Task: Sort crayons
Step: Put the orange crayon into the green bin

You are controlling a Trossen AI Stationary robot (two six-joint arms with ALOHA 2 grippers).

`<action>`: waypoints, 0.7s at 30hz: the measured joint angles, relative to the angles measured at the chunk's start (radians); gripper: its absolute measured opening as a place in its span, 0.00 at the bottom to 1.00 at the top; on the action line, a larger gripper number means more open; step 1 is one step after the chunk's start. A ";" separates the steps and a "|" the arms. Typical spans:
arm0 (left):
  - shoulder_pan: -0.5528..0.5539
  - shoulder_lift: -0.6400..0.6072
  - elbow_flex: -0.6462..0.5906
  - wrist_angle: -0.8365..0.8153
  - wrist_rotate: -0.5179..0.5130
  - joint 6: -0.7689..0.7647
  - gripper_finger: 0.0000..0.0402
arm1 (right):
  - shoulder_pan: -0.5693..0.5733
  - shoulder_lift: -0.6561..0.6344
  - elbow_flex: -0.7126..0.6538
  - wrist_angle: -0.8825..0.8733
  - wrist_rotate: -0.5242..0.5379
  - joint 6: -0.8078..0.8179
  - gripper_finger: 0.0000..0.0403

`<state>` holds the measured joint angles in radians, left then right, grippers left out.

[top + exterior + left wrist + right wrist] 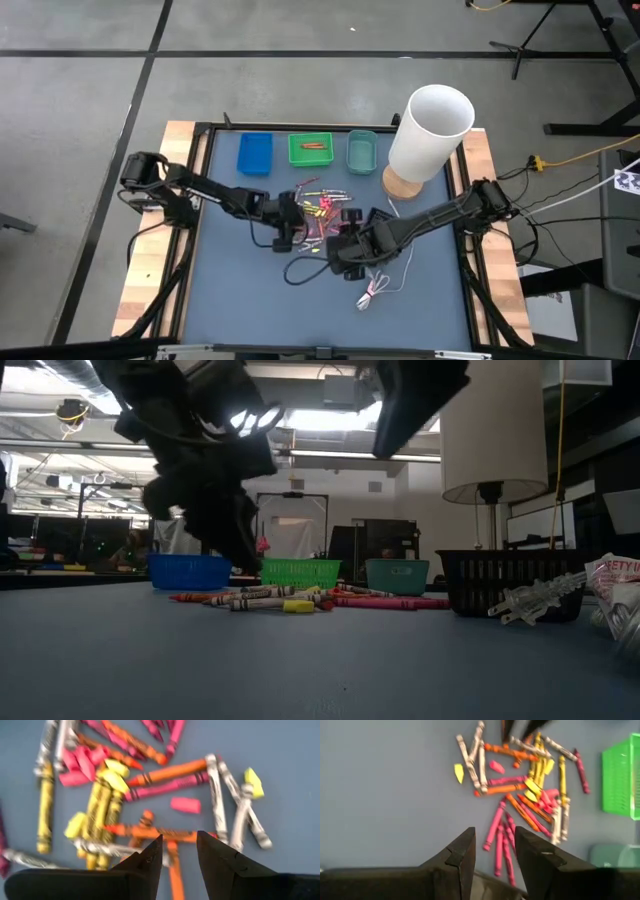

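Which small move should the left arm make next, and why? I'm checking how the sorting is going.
Probably lower the left gripper straight down and close on the orange crayon lying between its open fingers. It hovers just above the crayon pile, holding nothing. Only the green tray holds crayons so far, orange ones. The right gripper waits open beside the pile.

Crayons point(167, 772): waxy sticks in printed paper wrappers, some pencil-cap erasers among them. Table mat point(240, 290): matt, smooth blue-grey, framed by pale wood planks point(150, 280). Green tray point(300, 572): meshed plastic; lamp shade point(430, 130): smooth matt white on wooden base point(400, 186).
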<state>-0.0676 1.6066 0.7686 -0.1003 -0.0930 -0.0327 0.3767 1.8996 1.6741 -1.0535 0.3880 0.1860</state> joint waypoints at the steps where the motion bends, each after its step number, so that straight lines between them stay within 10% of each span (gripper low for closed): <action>1: -0.009 0.000 0.000 -0.013 -0.001 -0.017 0.26 | 0.000 0.000 0.000 -0.015 0.004 0.000 0.34; 21: -0.034 0.000 -0.039 -0.204 -0.072 -0.205 0.26 | -0.011 0.000 0.000 -0.041 0.015 -0.037 0.34</action>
<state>-0.1018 1.6070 0.7296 -0.3039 -0.1647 -0.2377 0.3660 1.8996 1.6741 -1.0950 0.4034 0.1490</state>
